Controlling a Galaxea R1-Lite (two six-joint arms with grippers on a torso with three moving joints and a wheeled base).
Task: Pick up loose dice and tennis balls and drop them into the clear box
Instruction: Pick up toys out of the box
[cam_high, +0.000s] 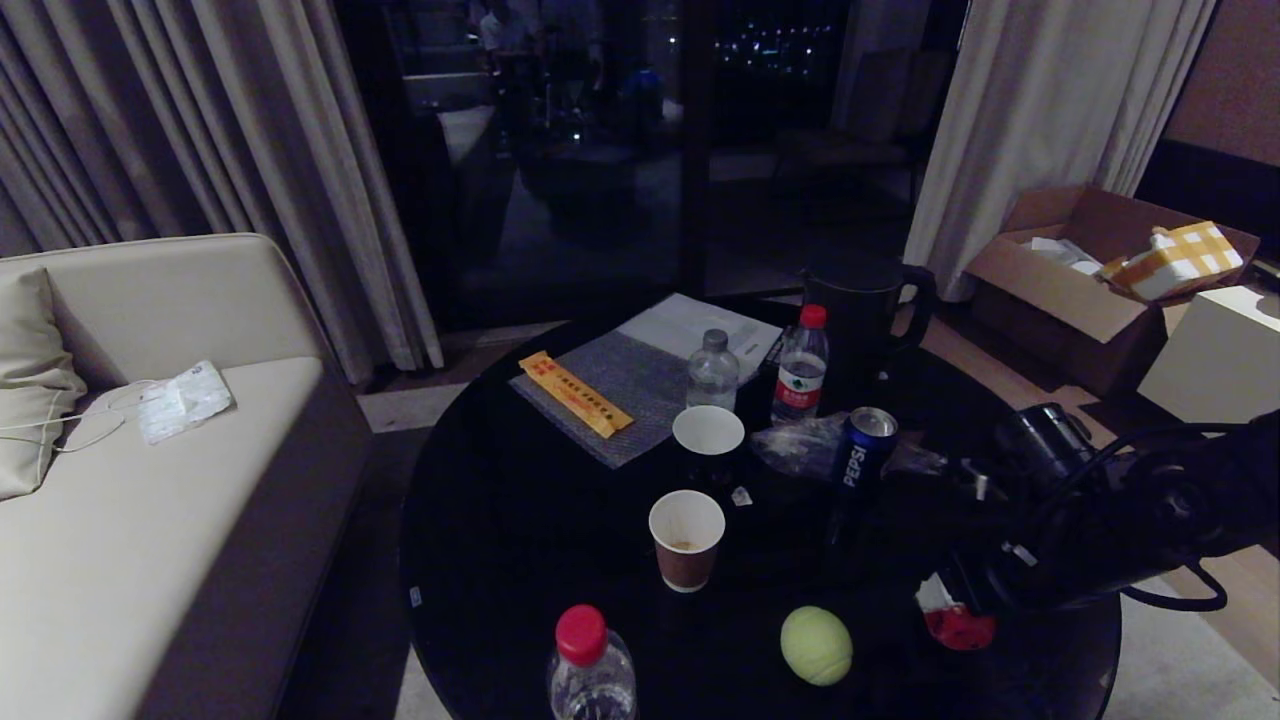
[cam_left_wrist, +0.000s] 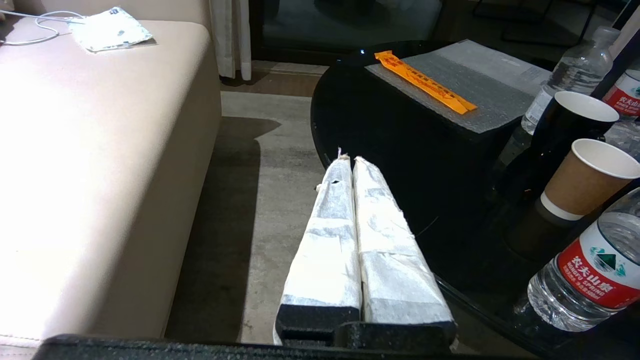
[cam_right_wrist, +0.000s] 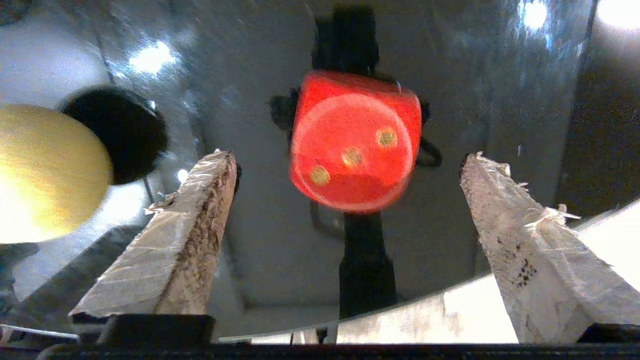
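The left gripper (cam_left_wrist: 350, 160) hangs clenched and empty off the table's left edge. Near the front edge sits a fuzzy tennis ball (cam_high: 816, 645); right of it the red die (cam_high: 958, 628), hard and light-looking, lies between the right gripper's (cam_right_wrist: 347, 160) spread fingers, best pinched across flat faces.

Head camera high, facing forward and down over the round black glossy table (cam_high: 500, 520), left wrist camera low beside the beige cushioned sofa (cam_left_wrist: 100, 150), looking along that table's left edge, both sharing the brown paper cup (cam_high: 686, 538), right wrist camera close above the red rounded die (cam_right_wrist: 354, 142), also at the table's near right in the head view
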